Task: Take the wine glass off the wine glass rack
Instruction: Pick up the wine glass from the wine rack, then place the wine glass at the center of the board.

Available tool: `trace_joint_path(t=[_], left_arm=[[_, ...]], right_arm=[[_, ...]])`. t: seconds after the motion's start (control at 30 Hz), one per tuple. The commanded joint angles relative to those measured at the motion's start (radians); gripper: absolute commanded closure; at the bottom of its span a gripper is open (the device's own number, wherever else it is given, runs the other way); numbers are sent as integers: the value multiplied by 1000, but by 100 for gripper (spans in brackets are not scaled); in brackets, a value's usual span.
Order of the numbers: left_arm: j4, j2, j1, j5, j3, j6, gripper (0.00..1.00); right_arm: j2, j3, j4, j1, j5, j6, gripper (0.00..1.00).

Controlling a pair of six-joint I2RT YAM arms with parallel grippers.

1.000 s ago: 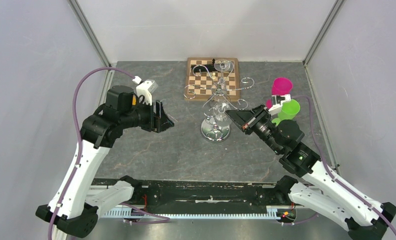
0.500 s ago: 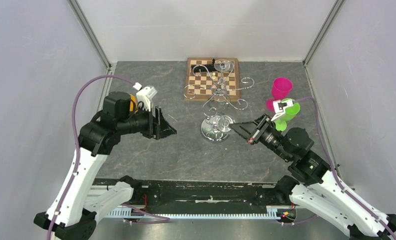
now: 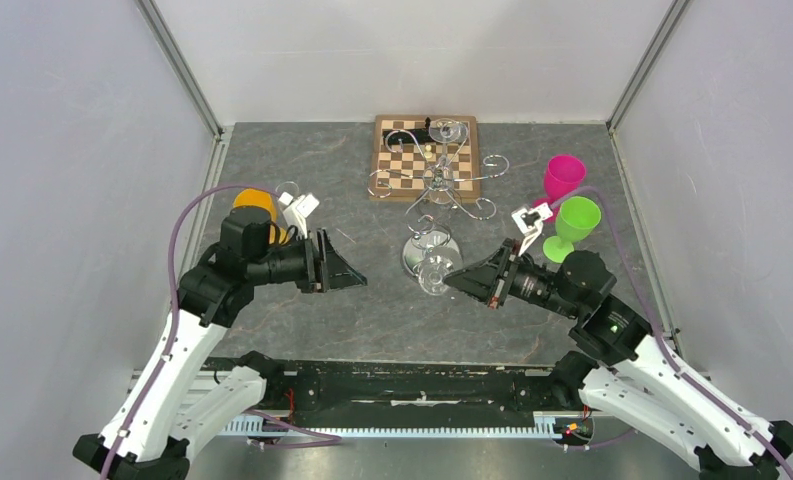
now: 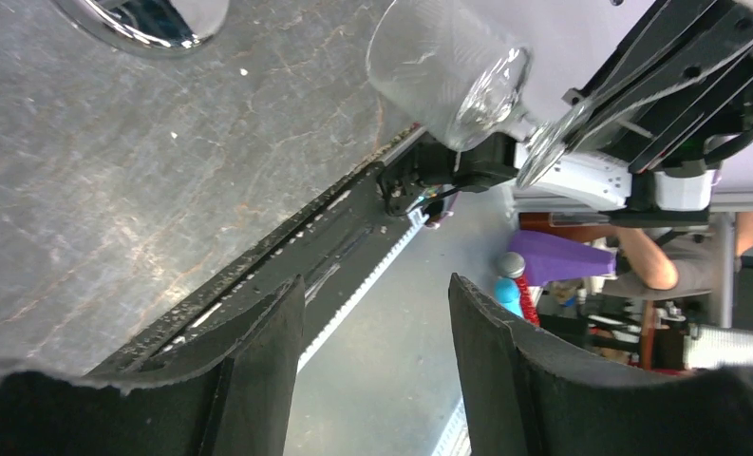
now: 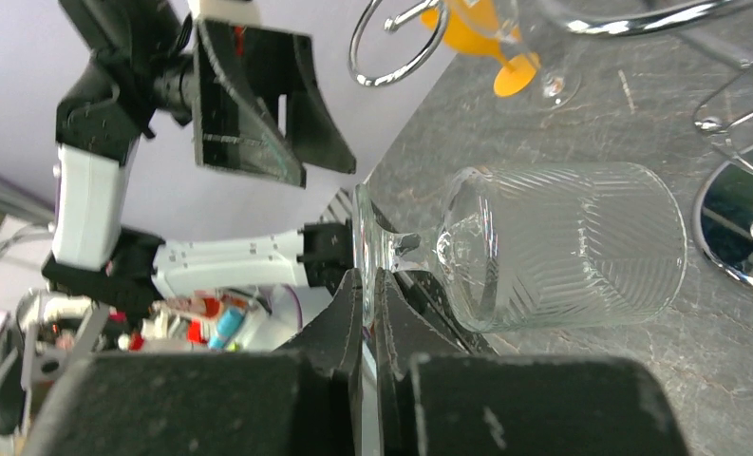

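The clear ribbed wine glass (image 3: 434, 272) hangs upside down in the air, held by its round foot (image 5: 363, 237) between the fingers of my right gripper (image 3: 454, 281), which is shut on it. It hangs just in front of the silver wire rack's mirrored base (image 3: 419, 250), free of the hook arms (image 3: 442, 185). In the right wrist view the glass (image 5: 562, 242) points right from my gripper (image 5: 370, 285). My left gripper (image 3: 357, 278) is open and empty, left of the glass; its view shows the glass (image 4: 453, 66) above the open fingers (image 4: 377, 294).
A wooden chessboard (image 3: 397, 160) lies behind the rack. A pink goblet (image 3: 563, 175) and a green goblet (image 3: 575, 220) stand at the right, close to my right arm. An orange cup (image 3: 254, 203) stands behind my left arm. The table's front rail (image 3: 392, 385) is near.
My right gripper has drawn back from the rack's hooks toward the front with the glass in it. My left gripper has moved right and nearer to the front.
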Motion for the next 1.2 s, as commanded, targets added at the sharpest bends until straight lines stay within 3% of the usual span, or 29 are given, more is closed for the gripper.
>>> trace_joint_path(t=[0.0,0.13,0.4,1.17], left_arm=[[156,-44,-4,77,-58,-180,37],[205,-81,-4,87,-118,-276,37],[382,-179,-4,118,-278,-530,37],[481,-354,-4,157,-465,-715,37]], right_arm=[[18,0,171,3,-183,-112,100],[44,1,160,34,-200,-200,100],[89,12,170,188,-79,-388,100],[203,-43,502,369,70,-664,100]])
